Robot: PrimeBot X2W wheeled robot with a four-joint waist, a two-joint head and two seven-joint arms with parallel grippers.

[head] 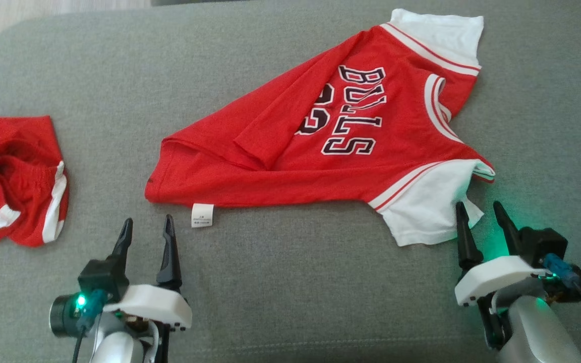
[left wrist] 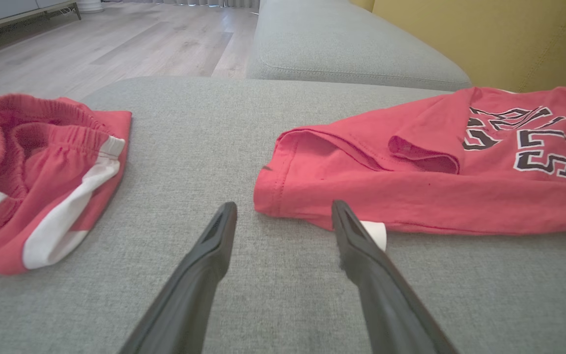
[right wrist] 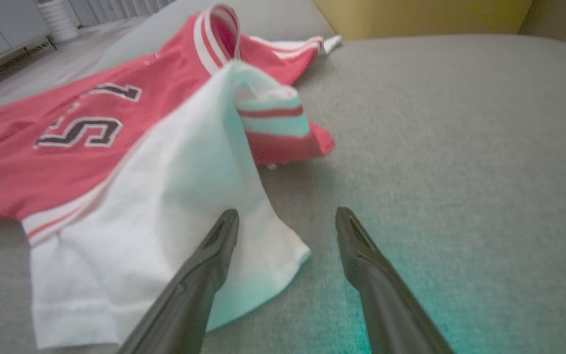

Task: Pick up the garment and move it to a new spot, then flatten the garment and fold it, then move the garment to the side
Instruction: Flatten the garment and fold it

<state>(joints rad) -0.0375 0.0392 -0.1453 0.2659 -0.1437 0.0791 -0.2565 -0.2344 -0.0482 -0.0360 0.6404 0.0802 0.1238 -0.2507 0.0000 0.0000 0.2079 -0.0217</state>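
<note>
The garment (head: 331, 136) is a red jersey with white sleeves and black lettering, spread crumpled across the grey cushion with a fold ridge running through its middle. My left gripper (head: 147, 224) stands open just short of the jersey's hem (left wrist: 283, 191), near the white care label (head: 202, 215). My right gripper (head: 478, 206) is open at the near white sleeve (right wrist: 165, 221), its left finger over the sleeve and its right finger over bare cushion. The sleeve's corner sits between the right gripper's fingers; nothing sits between the left's.
Red shorts with white stripes (head: 15, 179) lie bunched at the cushion's left edge. The grey cushion (head: 290, 282) has open room in front of the jersey. A second cushion (left wrist: 342, 49) and wooden floor (left wrist: 116, 44) lie beyond, with a yellow wall (left wrist: 484, 39) behind.
</note>
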